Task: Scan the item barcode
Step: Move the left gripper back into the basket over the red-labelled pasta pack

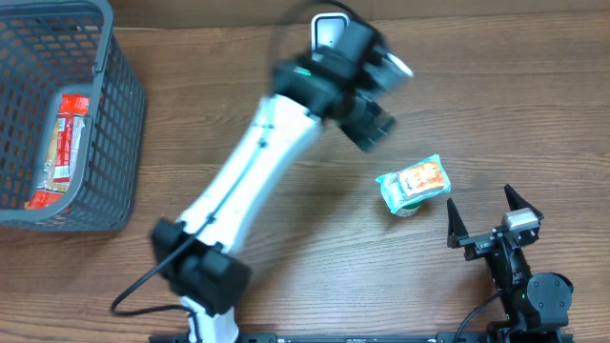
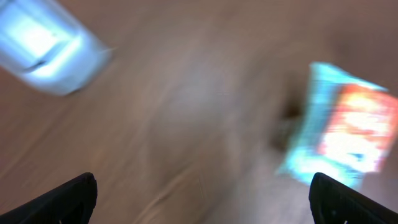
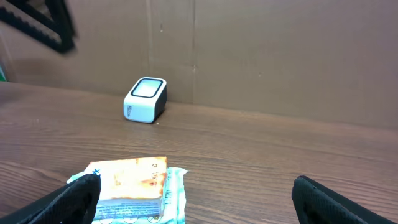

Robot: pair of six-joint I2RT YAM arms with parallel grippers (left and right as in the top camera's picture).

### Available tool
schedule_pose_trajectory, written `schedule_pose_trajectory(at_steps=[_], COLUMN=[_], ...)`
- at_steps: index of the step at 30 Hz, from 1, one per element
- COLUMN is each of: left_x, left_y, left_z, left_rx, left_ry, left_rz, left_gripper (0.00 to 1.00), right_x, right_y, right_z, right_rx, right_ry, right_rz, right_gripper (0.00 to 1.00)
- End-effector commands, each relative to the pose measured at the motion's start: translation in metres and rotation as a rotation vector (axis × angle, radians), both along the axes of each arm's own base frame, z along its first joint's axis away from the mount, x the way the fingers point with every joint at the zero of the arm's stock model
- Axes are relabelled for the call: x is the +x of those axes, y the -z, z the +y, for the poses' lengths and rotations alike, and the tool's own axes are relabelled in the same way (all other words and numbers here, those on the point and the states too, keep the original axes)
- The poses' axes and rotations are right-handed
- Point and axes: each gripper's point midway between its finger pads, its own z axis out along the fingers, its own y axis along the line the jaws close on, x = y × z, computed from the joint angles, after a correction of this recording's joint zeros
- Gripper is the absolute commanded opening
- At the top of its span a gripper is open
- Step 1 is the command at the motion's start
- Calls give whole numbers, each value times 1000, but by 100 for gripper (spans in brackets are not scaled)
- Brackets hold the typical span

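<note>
The item, a teal-edged packet with an orange label (image 1: 413, 184), lies on top of a small white and green cup on the wooden table. My right gripper (image 1: 486, 215) stands open just to its right, and in the right wrist view the packet (image 3: 134, 185) lies by the left fingertip (image 3: 74, 202), not between the jaws of the gripper (image 3: 199, 208). The white barcode scanner (image 3: 145, 99) stands at the far edge, partly hidden under the left arm in the overhead view (image 1: 329, 29). My left gripper (image 1: 381, 95) hovers open and empty, blurred, between scanner and packet. Its wrist view shows the scanner (image 2: 43, 50), the packet (image 2: 348, 130) and the wide-apart gripper (image 2: 202, 208).
A grey plastic basket (image 1: 119, 124) holding red packets (image 1: 65, 133) stands at the far left. The white left arm (image 1: 257, 162) stretches diagonally across the middle of the table. A brown cardboard wall (image 3: 280, 56) stands behind the scanner.
</note>
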Motion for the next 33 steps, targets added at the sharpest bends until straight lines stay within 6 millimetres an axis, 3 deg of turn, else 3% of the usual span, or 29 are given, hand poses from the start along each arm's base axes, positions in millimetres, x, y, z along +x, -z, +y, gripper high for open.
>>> schedule_pose_trajectory(at_steps=[1, 7, 8, 9, 12, 20, 26, 33], left_x=[33, 61, 62, 64, 60, 24, 3, 8], left_y=[-50, -86, -91, -99, -110, -116, -99, -38], left_z=[87, 234, 254, 290, 353, 478, 531, 567], left_rx=[-38, -70, -70, -68, -56, 33, 77, 108], left_ry=[-222, -574, -616, -693, -823, -1098, -1185, -1198], left_rz=[-109, -218, -239, -277, -334, -395, -361, -232], left_gripper=[100, 100, 100, 100, 100, 100, 100, 100], right_x=[0, 0, 0, 0, 0, 0, 0, 0], right_y=[2, 2, 2, 2, 2, 2, 2, 2], right_z=[0, 0, 0, 0, 0, 0, 0, 0], right_rx=[-1, -1, -1, -1, -1, -1, -1, -1], right_ry=[-1, -1, -1, -1, -1, -1, -1, -1], right_rz=[-4, -5, -5, -5, -5, -4, -4, -4], right_gripper=[100, 100, 100, 100, 100, 100, 100, 100])
